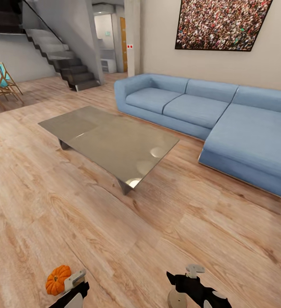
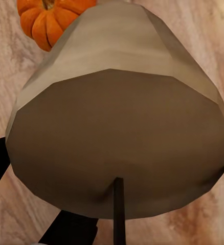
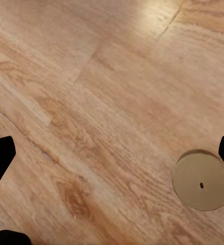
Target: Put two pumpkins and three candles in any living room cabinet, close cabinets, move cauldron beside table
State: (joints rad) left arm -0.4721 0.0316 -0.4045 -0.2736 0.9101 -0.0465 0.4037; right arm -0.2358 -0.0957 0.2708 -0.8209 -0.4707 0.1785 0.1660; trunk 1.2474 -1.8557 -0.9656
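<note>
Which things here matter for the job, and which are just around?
Job things:
- pumpkin on the floor by the left gripper
- candle close up at the left wrist
- candle on the floor
- low table

Just around:
- blue sofa
- stairs
- wall picture

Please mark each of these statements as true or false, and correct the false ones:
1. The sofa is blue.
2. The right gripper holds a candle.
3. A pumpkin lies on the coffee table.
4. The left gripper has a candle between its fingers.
1. True. The sofa is light blue.
2. False. The right gripper is open with nothing between its fingers; the second candle stands on the wooden floor below it.
3. False. The pumpkin lies on the floor close beside the left gripper, far from the coffee table.
4. True. In the left wrist view the candle sits right in front of the camera, between the dark fingers.
</note>
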